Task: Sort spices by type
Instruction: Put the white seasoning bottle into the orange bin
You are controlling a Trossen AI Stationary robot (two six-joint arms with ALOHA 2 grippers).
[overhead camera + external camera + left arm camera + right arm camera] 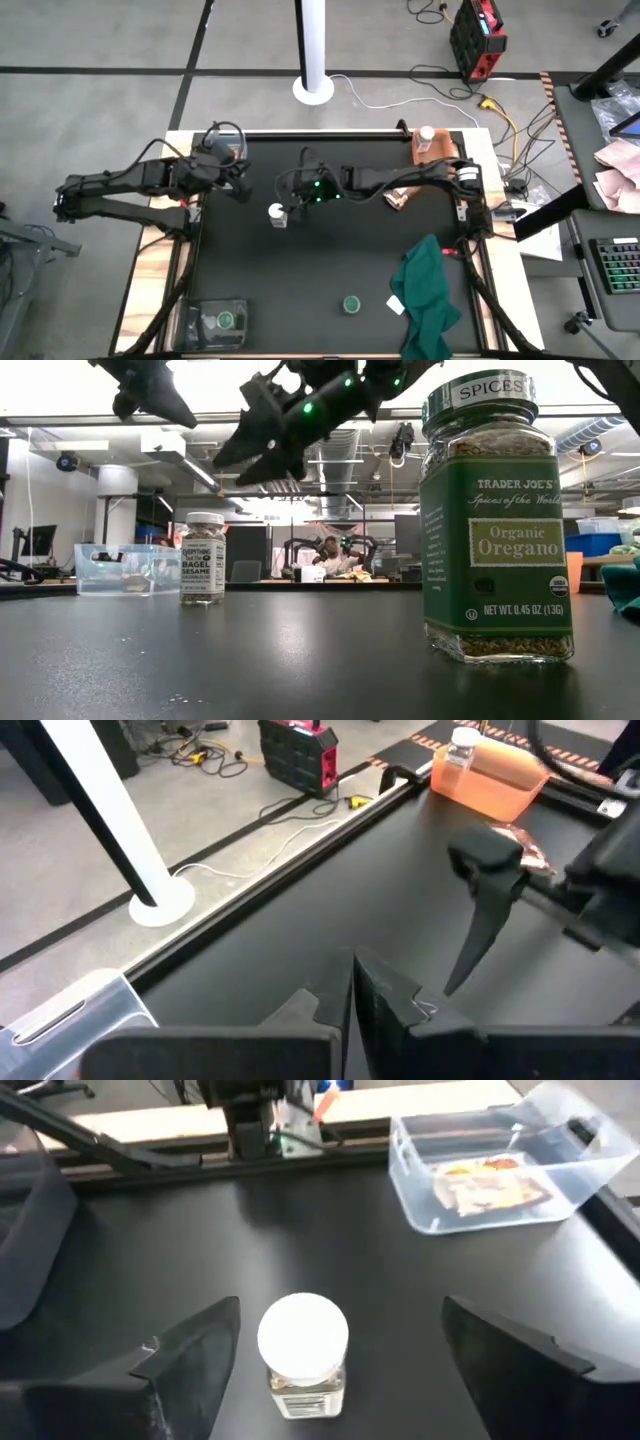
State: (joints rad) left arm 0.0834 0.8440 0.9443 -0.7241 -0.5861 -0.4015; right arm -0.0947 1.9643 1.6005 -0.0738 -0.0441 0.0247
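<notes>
A clear jar with a white cap (pixel 302 1342) stands upright on the black table (pixel 330 260), also seen as the bagel-seasoning jar (pixel 203 558). My right gripper (pixel 340 1308) hovers open above it, one finger on each side, touching nothing. My left gripper (pixel 352 970) is shut and empty near the table's far left (pixel 243 190). A green-lidded oregano jar (pixel 497 520) stands near the front edge (pixel 351 303). A foil packet (pixel 525 850) lies on the table under my right arm. Another foil packet (pixel 490 1180) lies in a clear bin (pixel 420 1190).
An orange bin (pixel 440 150) at the far right holds a white-capped jar (pixel 427 133). A clear bin (pixel 215 322) at the near left holds a green-lidded jar (pixel 226 320). A dark green cloth (pixel 428 295) and a white paper scrap (pixel 397 304) lie at the near right.
</notes>
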